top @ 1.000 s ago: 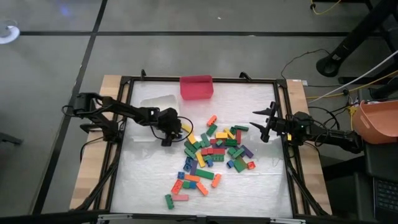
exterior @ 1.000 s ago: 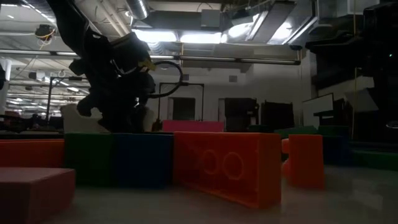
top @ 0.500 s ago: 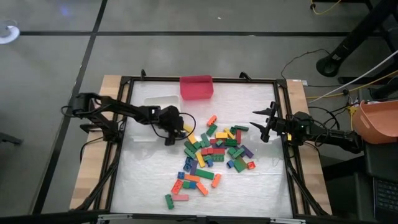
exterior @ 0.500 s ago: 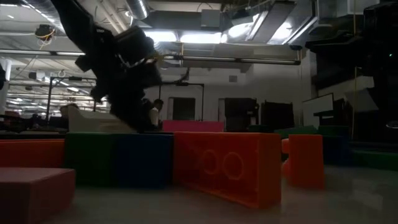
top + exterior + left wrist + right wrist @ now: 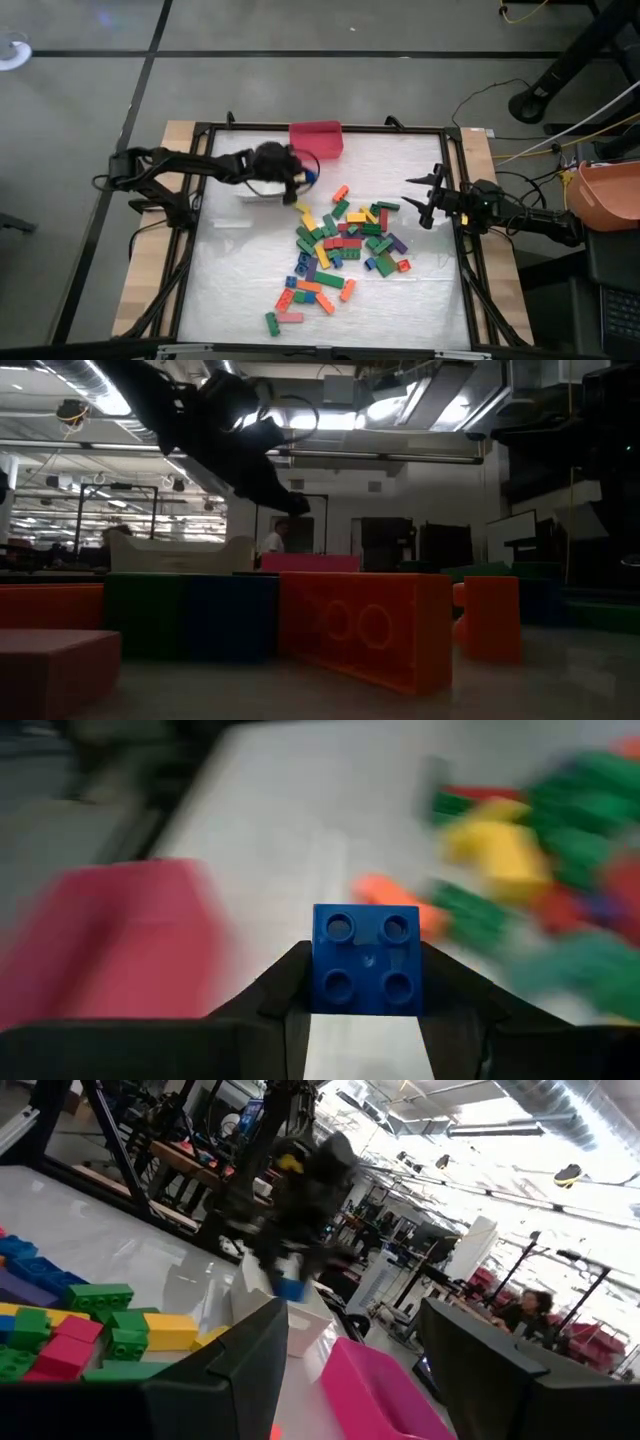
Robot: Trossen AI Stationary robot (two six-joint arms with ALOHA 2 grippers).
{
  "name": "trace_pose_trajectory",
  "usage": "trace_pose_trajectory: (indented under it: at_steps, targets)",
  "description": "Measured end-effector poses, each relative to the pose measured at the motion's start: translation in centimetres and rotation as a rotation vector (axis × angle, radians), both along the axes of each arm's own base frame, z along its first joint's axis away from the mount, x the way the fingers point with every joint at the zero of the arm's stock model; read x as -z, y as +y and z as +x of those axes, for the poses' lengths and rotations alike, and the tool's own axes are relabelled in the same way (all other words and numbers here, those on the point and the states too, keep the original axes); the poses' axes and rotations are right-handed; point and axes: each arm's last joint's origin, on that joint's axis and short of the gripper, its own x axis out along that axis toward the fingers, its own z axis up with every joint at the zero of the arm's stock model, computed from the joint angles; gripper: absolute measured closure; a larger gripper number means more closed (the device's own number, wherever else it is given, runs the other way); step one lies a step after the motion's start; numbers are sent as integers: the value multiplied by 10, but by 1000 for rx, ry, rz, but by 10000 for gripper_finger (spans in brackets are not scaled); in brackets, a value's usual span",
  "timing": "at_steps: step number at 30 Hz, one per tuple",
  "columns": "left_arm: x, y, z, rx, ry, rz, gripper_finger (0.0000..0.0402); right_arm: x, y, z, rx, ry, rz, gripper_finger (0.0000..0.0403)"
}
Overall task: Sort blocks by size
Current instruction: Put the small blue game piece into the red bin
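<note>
Blue, square and four-studded, a small plastic brick (image 5: 366,960) sits clamped between the two dark fingers of the left gripper (image 5: 297,180), which is raised above the table just off the right edge of the white rectangular bin (image 5: 256,166), at about ten o'clock from the table's centre in the high view. Just beyond it, at twelve o'clock along the far rim, stands the red rectangular bin (image 5: 316,140). The loose pile of small studded plastic blocks (image 5: 340,245), in red, green, blue, yellow, orange, purple and pink, spreads across the white table surface (image 5: 230,280) from the centre toward six o'clock, with a few outliers near seven o'clock; the left wrist view shows some of them blurred behind the held brick. The right gripper (image 5: 422,195) hangs at three o'clock beside the table's black frame (image 5: 462,230), its fingers spread wide and holding nothing. In the low view, large orange (image 5: 365,627), green and blue blocks fill the foreground.
</note>
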Motion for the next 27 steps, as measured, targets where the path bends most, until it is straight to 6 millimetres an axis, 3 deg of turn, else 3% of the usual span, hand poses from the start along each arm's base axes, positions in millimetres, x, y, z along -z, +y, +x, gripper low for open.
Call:
trace_pose_trajectory:
  at_steps: [6, 14, 23, 27]
  targets:
    - [-7, 46, -14, -182, -79, 83, 272, 8, 0, 1, -7, 70, 77, 178]
    - [9, 87, -23, -298, -93, 121, 260, 15, 0, 1, -5, 138, 116, 178]
    - [30, 97, -19, -328, -82, 88, 212, 15, 0, 1, -7, 144, 117, 178]
    - [29, 97, -19, -342, -98, 67, 191, 16, 0, 2, -6, 155, 119, 178]
